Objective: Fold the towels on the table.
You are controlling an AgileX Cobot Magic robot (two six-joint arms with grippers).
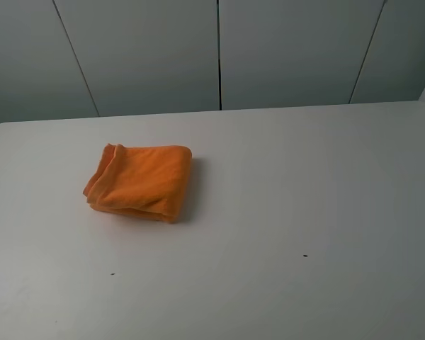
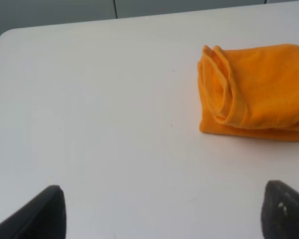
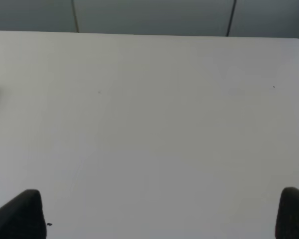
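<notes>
The orange towel lies folded into a compact stack on the white table, left of centre, its layered edges facing left. It also shows in the left wrist view, beyond the gripper. No arm shows in the exterior high view. My left gripper is open and empty, with only its two dark fingertips in view above bare table, well short of the towel. My right gripper is open and empty too, its fingertips above bare table; the towel is out of that view.
Grey wall panels stand behind the table's far edge. Small dark specks mark the tabletop. The table's rounded far left corner shows in the left wrist view.
</notes>
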